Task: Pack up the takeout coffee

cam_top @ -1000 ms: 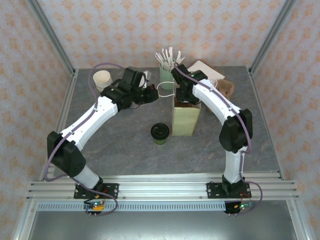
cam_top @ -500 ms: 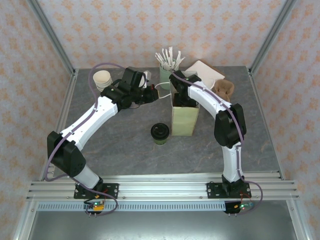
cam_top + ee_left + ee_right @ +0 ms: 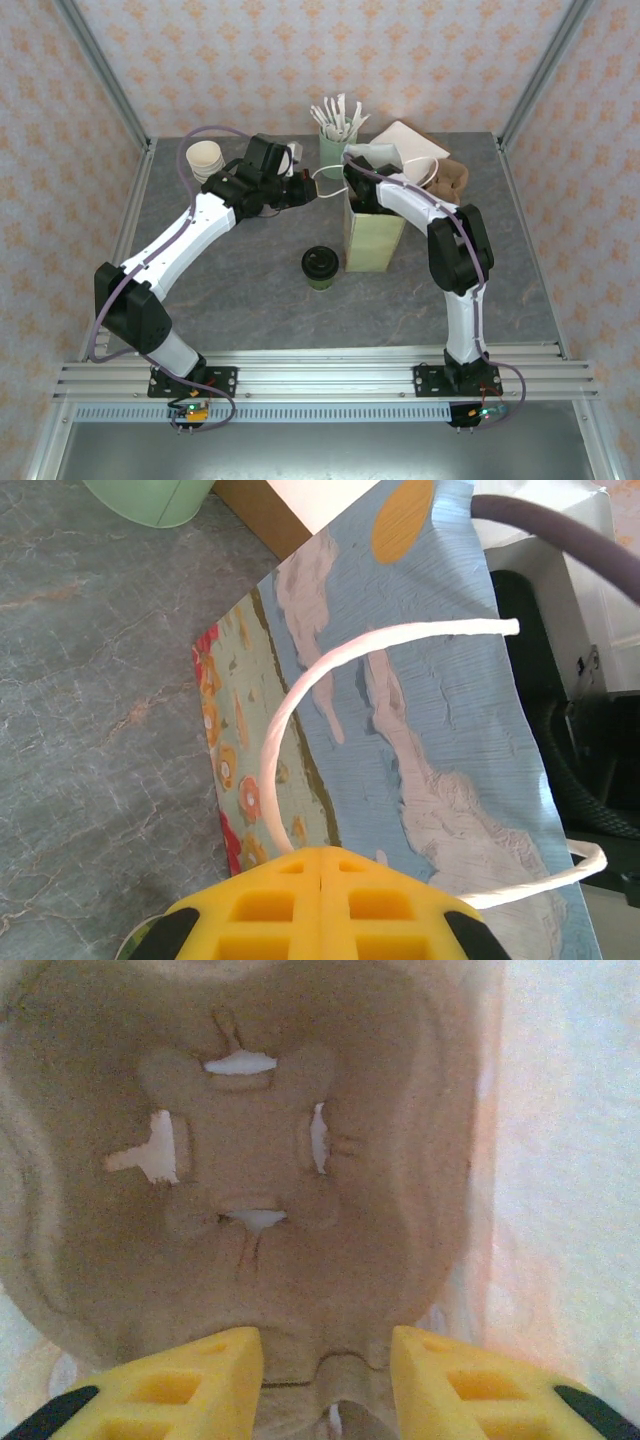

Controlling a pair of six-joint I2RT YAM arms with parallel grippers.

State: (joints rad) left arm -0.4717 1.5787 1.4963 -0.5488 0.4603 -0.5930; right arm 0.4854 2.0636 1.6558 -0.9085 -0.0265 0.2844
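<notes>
On the grey table [image 3: 250,300], the takeout coffee [image 3: 320,265] stands upright with its black lid on, just beside the left face of the paper bag [image 3: 370,245] and outside it. Behind it the left gripper [image 3: 303,190] sits at the bag's upper left edge. From the left wrist its yellow fingers [image 3: 250,910] are pressed together with no gap, and the bag's white cord handle [image 3: 470,630] loops down to them, so it looks pinched between them, though the contact itself is hidden. The right arm bends down into the bag's open top. From the right wrist, the right gripper [image 3: 325,1375] has its fingers spread apart above a brown pulp cup carrier [image 3: 240,1160] lying inside the bag, the carrier's near rim between the two tips; whether they touch it I cannot tell.
</notes>
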